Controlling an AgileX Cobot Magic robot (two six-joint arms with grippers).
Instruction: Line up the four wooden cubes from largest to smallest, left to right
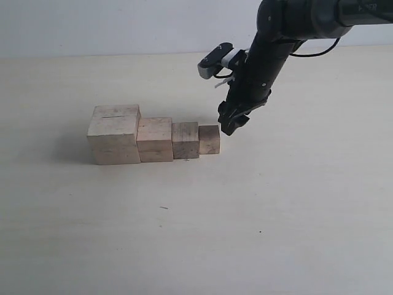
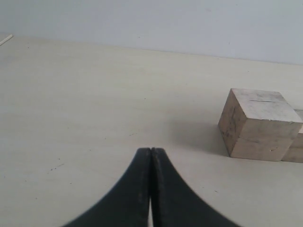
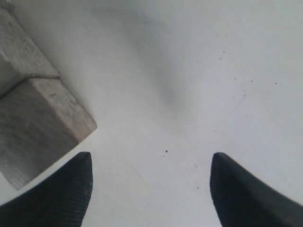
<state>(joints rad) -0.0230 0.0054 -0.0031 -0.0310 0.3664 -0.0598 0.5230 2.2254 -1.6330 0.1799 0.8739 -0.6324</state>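
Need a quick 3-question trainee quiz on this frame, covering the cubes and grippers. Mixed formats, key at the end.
1. True or false: the right gripper is shut on the smallest cube.
2. Multiple choice: in the exterior view, the largest cube sits A) leftmost, B) rightmost, C) second from the left.
3. Fill in the blank: the left gripper is ____ (open or shut).

Key:
1. False. The right gripper is open beside the smallest cube, with only bare table between its fingers.
2. A.
3. Shut, and it holds nothing.
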